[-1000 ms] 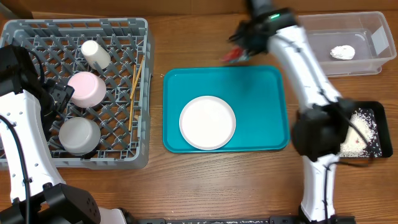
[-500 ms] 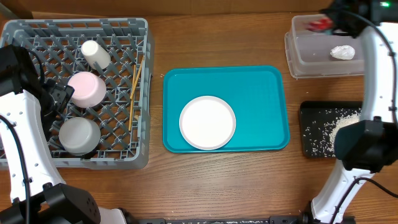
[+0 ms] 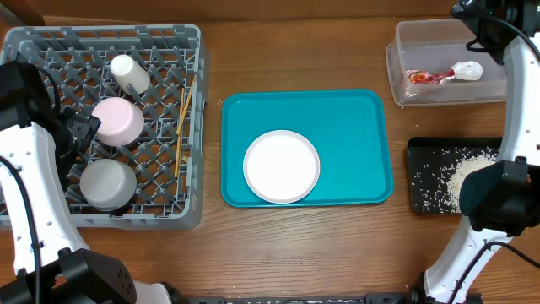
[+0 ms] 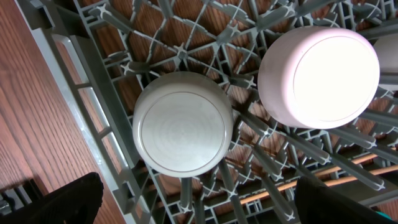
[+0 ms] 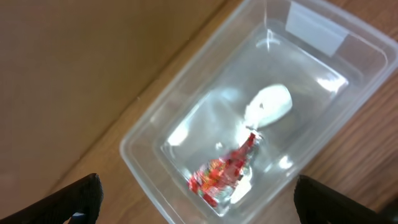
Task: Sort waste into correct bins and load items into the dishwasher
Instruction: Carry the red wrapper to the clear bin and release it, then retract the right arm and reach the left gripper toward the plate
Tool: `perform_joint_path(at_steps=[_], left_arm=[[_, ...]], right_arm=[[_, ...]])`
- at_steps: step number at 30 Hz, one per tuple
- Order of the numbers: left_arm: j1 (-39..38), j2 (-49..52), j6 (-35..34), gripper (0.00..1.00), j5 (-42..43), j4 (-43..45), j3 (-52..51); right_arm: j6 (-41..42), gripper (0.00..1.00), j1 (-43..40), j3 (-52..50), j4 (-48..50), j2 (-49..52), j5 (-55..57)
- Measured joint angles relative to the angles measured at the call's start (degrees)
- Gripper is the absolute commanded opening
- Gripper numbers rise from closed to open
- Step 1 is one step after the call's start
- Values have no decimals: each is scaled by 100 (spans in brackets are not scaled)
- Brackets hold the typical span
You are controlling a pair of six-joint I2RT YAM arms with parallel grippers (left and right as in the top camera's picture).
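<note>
the wooden counter point(image 3: 295, 51) carries the grey dish rack point(image 3: 25, 38) at its left edge, the flat teal tray point(image 3: 354, 127) in the middle, the clear tub point(image 3: 405, 38) at its far right corner and the black tray point(image 3: 418, 198) at the right edge, nearer than the tub. the left gripper point(image 4: 196, 199) hangs over the near left part of the rack, its jaws spread wide and holding nothing. the right gripper point(image 5: 196, 193) hangs above the tub, its jaws also spread wide and empty. the large white plate point(image 3: 282, 166) lies on the teal tray, toward its near left side. in the rack two bowls sit upside down: the grey bowl point(image 4: 180, 124) directly under the left gripper and the pink bowl point(image 4: 318, 76) just beyond it. the white cup point(image 3: 129, 73) stands farther back in the rack and the chopsticks point(image 3: 181, 127) lie along its right side. inside the tub, below the right gripper and apart from it, the red wrapper point(image 5: 224, 171) lies on the floor with the white scrap point(image 5: 268, 104) touching its end. rice-like crumbs point(image 3: 464, 173) are scattered in the black tray.
</note>
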Motion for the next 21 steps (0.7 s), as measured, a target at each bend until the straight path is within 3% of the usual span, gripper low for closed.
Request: perform_joint_path(at_steps=[13,21], left_arm=[[0,0,0,100,0,0,0],[0,0,0,100,0,0,0]], right_arm=[[2,100,-57,-205,-852,-59,461],[0,100,-992,-214,-1049,-835,1054]])
